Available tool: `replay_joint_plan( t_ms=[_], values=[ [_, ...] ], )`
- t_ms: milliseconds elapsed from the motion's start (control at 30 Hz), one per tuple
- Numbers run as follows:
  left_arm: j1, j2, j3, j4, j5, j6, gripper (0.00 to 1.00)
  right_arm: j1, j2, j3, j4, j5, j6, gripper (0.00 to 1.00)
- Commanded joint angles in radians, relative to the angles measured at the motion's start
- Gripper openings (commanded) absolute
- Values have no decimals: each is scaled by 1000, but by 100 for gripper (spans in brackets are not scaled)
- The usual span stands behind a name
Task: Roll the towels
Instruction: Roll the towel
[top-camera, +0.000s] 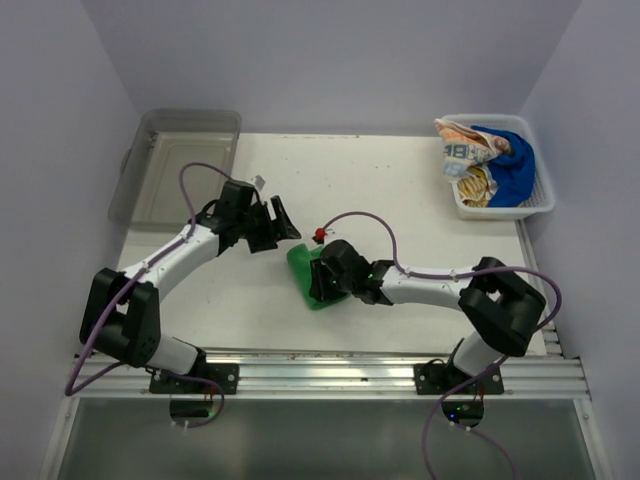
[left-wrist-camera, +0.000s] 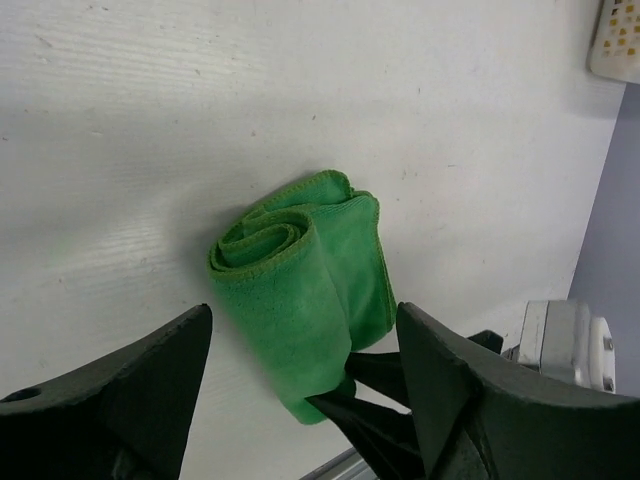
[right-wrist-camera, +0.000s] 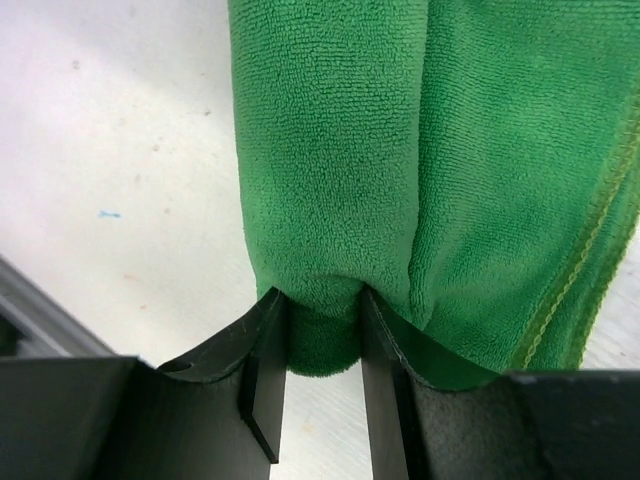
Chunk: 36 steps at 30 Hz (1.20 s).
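Overhead, left-wrist and right-wrist views of a two-arm rig at a white tabletop (top-camera: 400, 200).

The green towel (top-camera: 299, 268) lies near the middle of the tabletop, in front of and between the two arm bases. It is wound into a loose roll. The left-wrist view shows the spiral of layers at the far end of the green towel (left-wrist-camera: 300, 290), with the outer flap lying alongside the roll on the right.

The right pincer (top-camera: 325, 278) reaches in from the right and covers much of the roll in the overhead view. In its own camera the right pincer (right-wrist-camera: 322, 310) is clamped on the near end of the green towel (right-wrist-camera: 400, 150), the cloth bunched and squeezed between the two dark fingers (right-wrist-camera: 262, 365). The same fingers (left-wrist-camera: 375, 400) appear at the lower edge of the left-wrist view, gripping the roll's lower end.

The left pincer (top-camera: 281, 224) hangs just up and left of the roll, fingers spread apart and holding nothing. The left pincer (left-wrist-camera: 302, 320) frames the roll in its own camera; it does not touch the roll.

A white basket (top-camera: 541, 203) at the far right corner holds the orange-and-white towel (top-camera: 462, 145), the blue towel (top-camera: 516, 166) and the yellow-tan patterned towel (top-camera: 477, 184), heaped together unrolled.

A clear plastic bin (top-camera: 190, 116) sits at the far left corner.
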<state>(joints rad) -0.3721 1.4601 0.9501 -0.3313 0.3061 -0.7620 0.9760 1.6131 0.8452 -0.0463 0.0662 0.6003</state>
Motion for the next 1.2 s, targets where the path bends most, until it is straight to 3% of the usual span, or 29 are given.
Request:
replay_joint_plan(
  t_ms=[0,100,333,433,800,900,1000,1033,1133,1167],
  values=[
    [10,-46,1,-18,11,36,79,-39,-8,-67,111,-210,70,0],
    [10,-64,-72,49,73,47,77,-98,2,-103,198,-339,122,0],
    [7,-50,-201,167,189,26,84,-203,57,-175,371,-522,216,0],
    [4,-27,-220,202,183,16,84,-220,90,-187,453,-584,251,0],
    [-2,109,-174,268,192,7,77,-224,156,-209,525,-625,276,0],
    [-4,144,-162,268,186,10,70,-224,150,-209,505,-615,270,0],
    [-4,169,-149,267,179,3,51,-226,142,-196,448,-580,247,0],
    [-5,175,-142,256,154,1,35,-224,136,-170,415,-566,231,0],
    [-17,178,-116,187,93,1,12,-214,116,-89,242,-470,158,3],
    [-21,174,-117,175,84,-6,9,-205,108,-71,168,-441,132,11]
  ],
)
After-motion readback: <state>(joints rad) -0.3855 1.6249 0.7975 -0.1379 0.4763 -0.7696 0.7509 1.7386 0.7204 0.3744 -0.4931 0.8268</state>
